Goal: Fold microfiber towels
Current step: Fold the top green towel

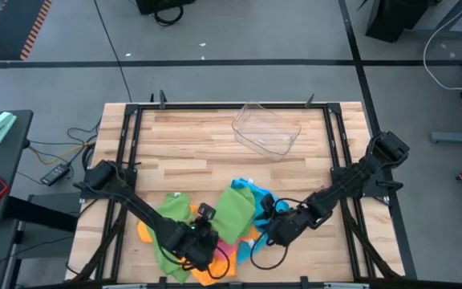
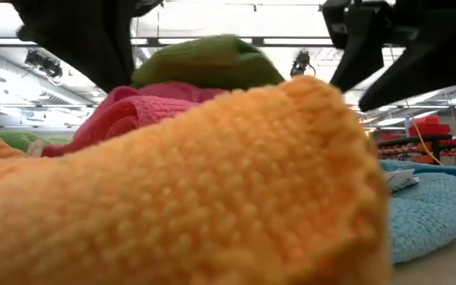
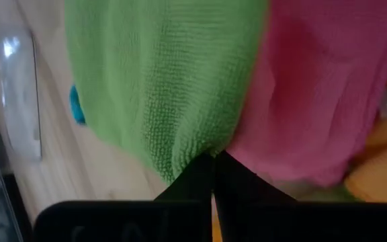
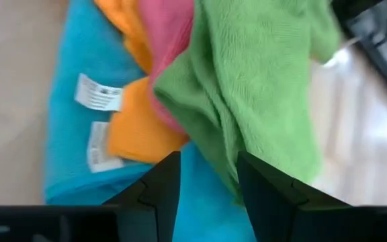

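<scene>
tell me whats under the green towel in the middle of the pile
Under the green towel lie a pink towel, an orange towel and a blue towel. How far they reach beneath it is hidden.

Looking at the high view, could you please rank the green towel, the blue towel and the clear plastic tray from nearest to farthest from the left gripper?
Measured from the left gripper, near the table's front edge:
1. Green towel: right at the gripper, which is shut on its edge.
2. Blue towel: beyond the green one, toward the right arm.
3. Clear plastic tray: far back on the table, well clear of the pile.
</scene>
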Robot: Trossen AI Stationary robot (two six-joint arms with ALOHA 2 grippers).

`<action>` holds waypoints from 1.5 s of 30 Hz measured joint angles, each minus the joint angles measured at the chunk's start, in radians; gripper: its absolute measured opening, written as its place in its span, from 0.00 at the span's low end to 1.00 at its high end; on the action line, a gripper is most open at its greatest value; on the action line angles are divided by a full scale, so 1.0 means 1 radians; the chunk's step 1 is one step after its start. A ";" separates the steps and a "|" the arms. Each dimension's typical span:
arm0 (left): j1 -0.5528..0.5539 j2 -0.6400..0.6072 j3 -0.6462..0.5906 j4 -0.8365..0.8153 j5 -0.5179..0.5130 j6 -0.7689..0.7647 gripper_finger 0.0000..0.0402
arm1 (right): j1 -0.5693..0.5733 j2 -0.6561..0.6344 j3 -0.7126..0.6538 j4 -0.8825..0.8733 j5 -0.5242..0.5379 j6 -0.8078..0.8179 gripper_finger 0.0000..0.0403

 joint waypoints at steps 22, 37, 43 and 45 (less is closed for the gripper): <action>-0.097 -0.001 0.094 0.062 -0.062 -0.115 0.37 | 0.031 0.086 0.010 0.214 -0.017 -0.203 0.39; -0.039 0.105 0.095 0.327 -0.098 0.170 0.52 | 0.072 0.132 0.010 0.252 0.039 -0.223 0.39; -0.044 0.128 0.095 0.359 -0.096 0.308 0.50 | 0.084 0.132 0.010 0.237 0.049 -0.193 0.39; -0.049 0.128 0.095 0.368 -0.097 0.332 0.49 | 0.085 0.132 0.010 0.238 0.048 -0.194 0.39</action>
